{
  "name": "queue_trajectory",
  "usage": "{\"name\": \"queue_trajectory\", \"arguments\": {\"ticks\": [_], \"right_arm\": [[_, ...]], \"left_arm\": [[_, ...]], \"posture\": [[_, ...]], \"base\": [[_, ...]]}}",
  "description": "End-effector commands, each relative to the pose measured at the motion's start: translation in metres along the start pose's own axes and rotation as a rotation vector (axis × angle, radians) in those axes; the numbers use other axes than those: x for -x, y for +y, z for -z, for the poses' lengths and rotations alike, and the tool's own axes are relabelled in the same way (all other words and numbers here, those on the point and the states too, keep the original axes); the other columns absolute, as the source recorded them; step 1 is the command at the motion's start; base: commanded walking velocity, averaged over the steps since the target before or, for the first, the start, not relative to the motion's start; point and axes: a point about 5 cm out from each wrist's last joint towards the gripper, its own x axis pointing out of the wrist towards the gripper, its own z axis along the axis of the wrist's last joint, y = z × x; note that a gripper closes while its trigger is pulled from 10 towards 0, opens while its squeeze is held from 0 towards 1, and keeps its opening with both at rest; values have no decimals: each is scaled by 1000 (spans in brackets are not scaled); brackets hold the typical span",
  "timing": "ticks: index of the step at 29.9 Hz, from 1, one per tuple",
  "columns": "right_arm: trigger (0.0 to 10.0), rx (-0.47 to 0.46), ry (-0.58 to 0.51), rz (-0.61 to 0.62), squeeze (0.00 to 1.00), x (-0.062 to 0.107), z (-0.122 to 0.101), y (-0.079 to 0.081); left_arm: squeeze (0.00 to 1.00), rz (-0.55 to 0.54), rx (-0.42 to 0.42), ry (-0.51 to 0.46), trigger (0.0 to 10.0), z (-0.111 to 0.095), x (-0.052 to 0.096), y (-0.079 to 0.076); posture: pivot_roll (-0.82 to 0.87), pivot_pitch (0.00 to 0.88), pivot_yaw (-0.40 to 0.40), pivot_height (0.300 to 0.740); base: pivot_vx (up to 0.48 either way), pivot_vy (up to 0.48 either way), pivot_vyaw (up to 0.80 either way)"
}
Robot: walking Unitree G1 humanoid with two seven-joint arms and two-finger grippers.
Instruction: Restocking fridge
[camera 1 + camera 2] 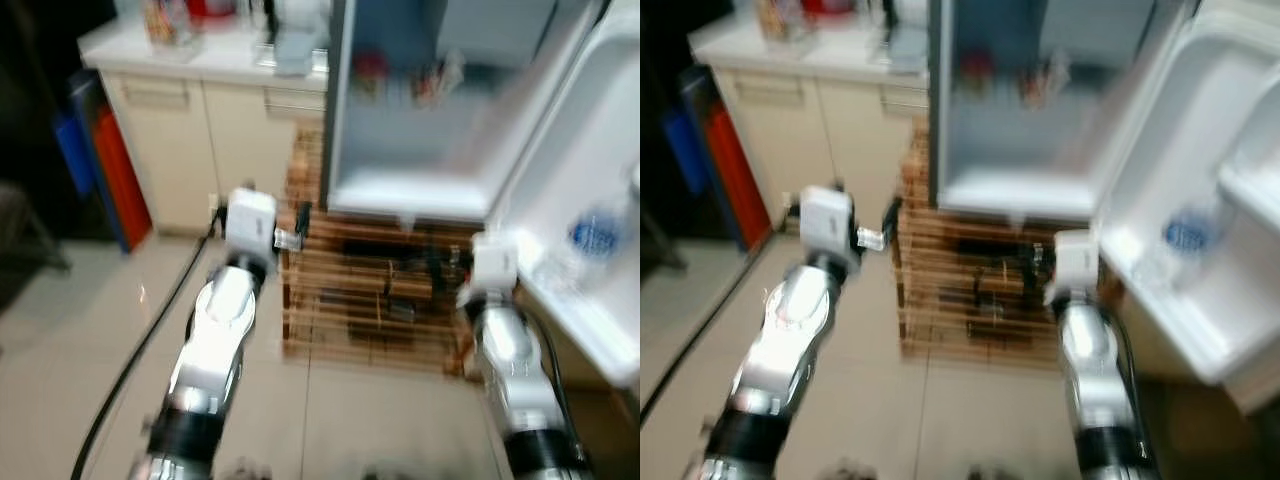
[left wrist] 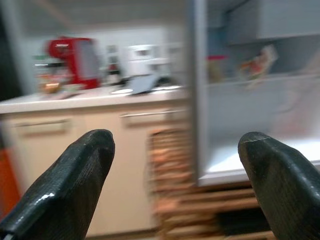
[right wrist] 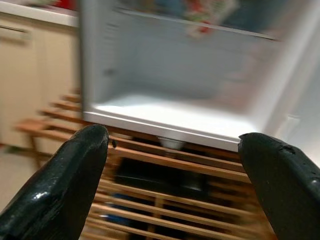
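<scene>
**Two empty claws, fridge open, views blurred**

Both claws spread wide and hold nothing: left claw [image 2: 175, 185], right claw [image 3: 172, 182]. Fridge [image 1: 420, 150] stands open on a wooden rack [image 1: 370, 290], door [image 1: 590, 200] swung right with a bottle [image 1: 597, 235] in its shelf. Risks: right arm clipping the door, or blur hiding the rack edge while closing in.
</scene>
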Motion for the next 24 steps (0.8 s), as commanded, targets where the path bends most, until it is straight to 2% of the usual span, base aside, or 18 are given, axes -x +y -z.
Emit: {"name": "queue_trajectory", "arguments": {"ticks": [1,12,18,20,23,24], "right_arm": [[10000,-3,15,-12,0,1,2,2],[10000,27,95,-50,0,12,20,-2],[10000,110,258,-67,0,33,55,-17],[10000,160,348,-79,0,40,70,-22],[10000,197,684,-120,0,78,121,-35],[10000,180,777,-123,0,93,134,-39]], "left_arm": [[0,11,9,8,10000,2,0,-3],[0,17,27,5,10000,3,0,-3],[0,30,24,0,10000,2,0,-6],[0,32,26,0,10000,2,0,-6],[0,23,44,3,10000,3,0,-5],[0,21,45,3,10000,3,0,-5]], "posture": [[-45,0,-13,740],[-47,0,-12,740],[-55,0,-16,740],[-58,0,-15,740],[-61,0,-14,740],[-61,0,-14,740]], "base": [[259,-401,0],[266,-396,0],[269,-396,0],[270,-394,0],[245,-110,0],[0,0,0]]}}
